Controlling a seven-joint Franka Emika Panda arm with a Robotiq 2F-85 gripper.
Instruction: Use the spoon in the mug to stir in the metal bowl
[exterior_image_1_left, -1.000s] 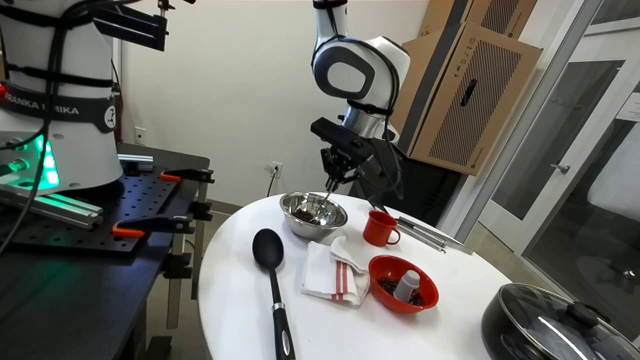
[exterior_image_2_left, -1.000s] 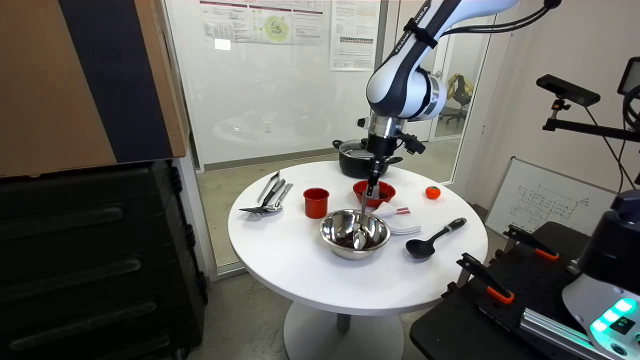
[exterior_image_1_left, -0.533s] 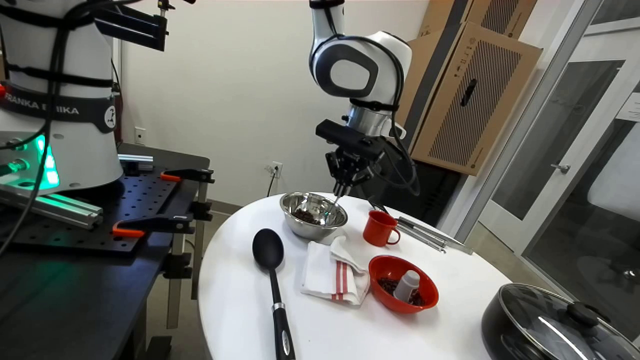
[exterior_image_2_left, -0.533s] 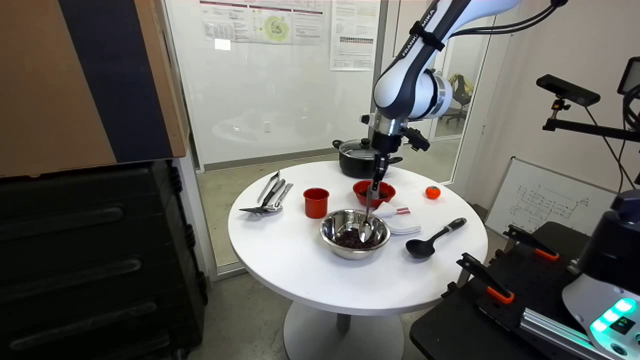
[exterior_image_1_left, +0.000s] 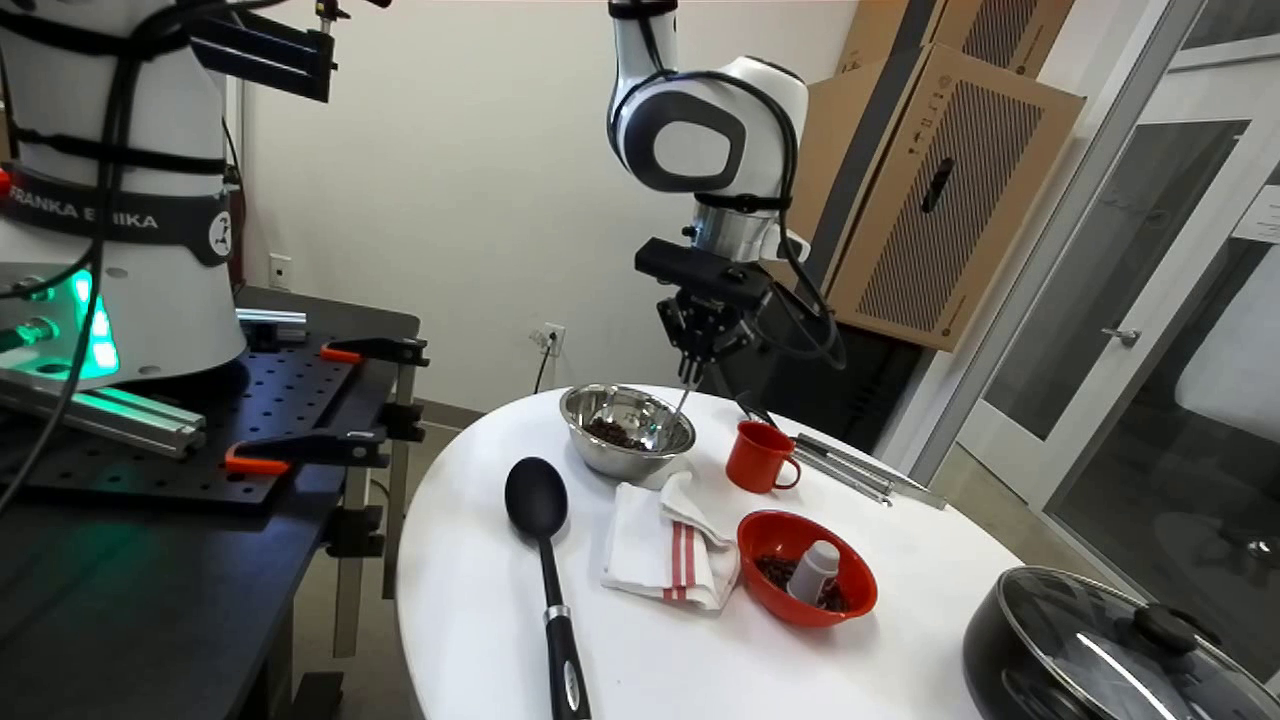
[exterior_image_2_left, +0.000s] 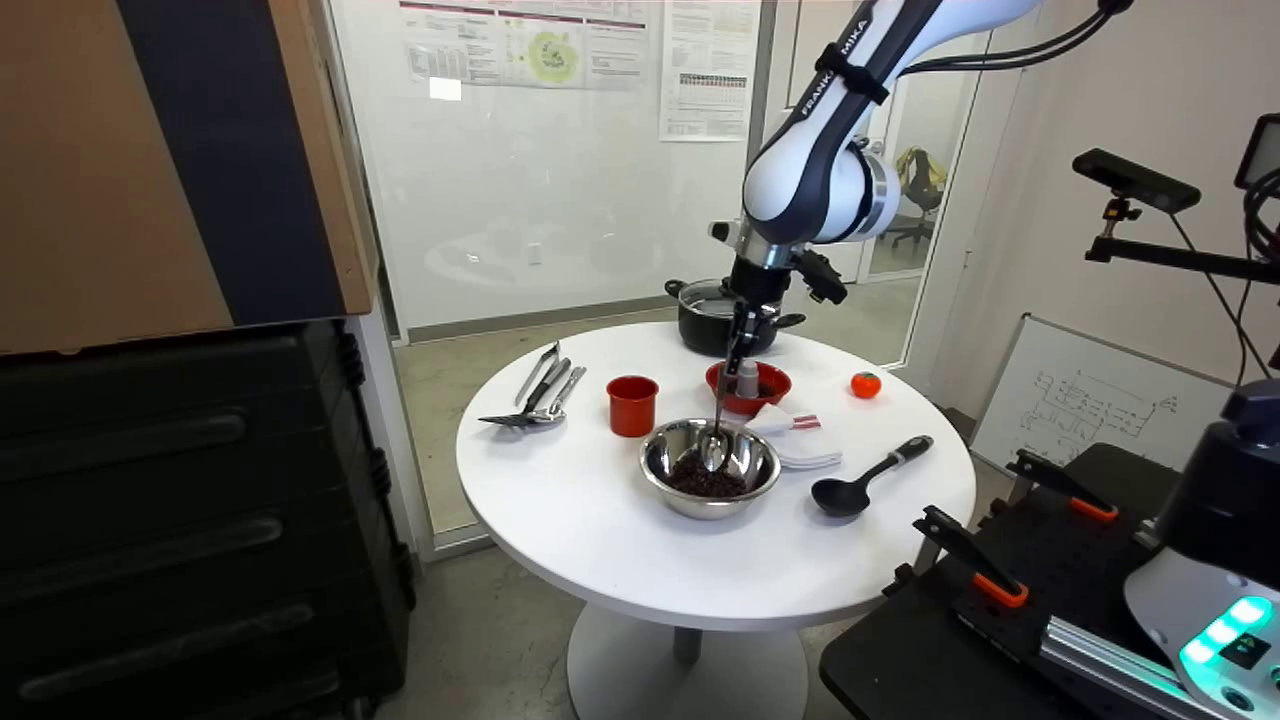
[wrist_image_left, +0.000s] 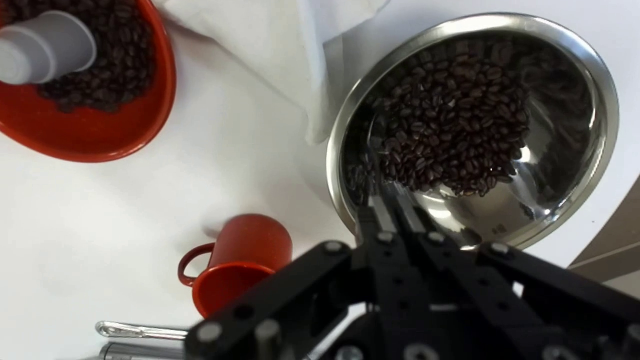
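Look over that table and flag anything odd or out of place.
The small pale cup in the red bowl looks odd: it sits narrow end up among the dark beans, as if overturned. The white towel also looks rumpled. The spoon in the metal bowl suits the stirring.

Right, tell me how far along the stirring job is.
Done: the spoon is out of the mug and reaches into the metal bowl. In hand: the stirring step; the end effector holds the spoon. Left: probably more stirring, as the beans lie heaped to one side with bare metal showing.
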